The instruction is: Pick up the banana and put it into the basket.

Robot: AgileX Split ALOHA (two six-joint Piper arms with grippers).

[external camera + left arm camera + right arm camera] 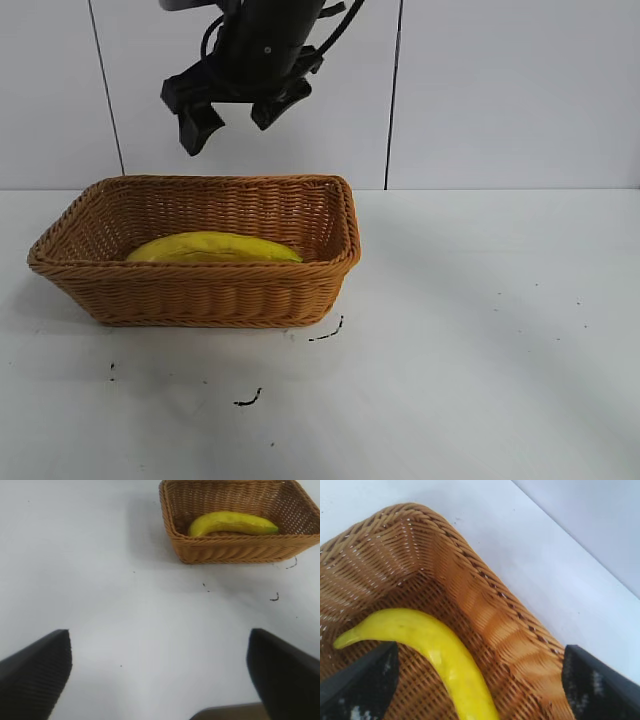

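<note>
The yellow banana [215,248] lies lengthwise inside the tan wicker basket [200,300], which stands on the white table at the left. My right gripper [232,118] hangs open and empty in the air above the basket's back rim, apart from the banana. In the right wrist view the banana [435,650] lies on the basket floor [490,615] below the spread gripper [480,680]. My left gripper [160,675] is open and empty over bare table, far from the basket [235,552] and the banana [232,523]; it is outside the exterior view.
Small black marks lie on the table in front of the basket [248,399] and by its front right corner [327,333]. A white wall with dark vertical seams [393,95] stands behind. The table stretches out bare to the basket's right [500,320].
</note>
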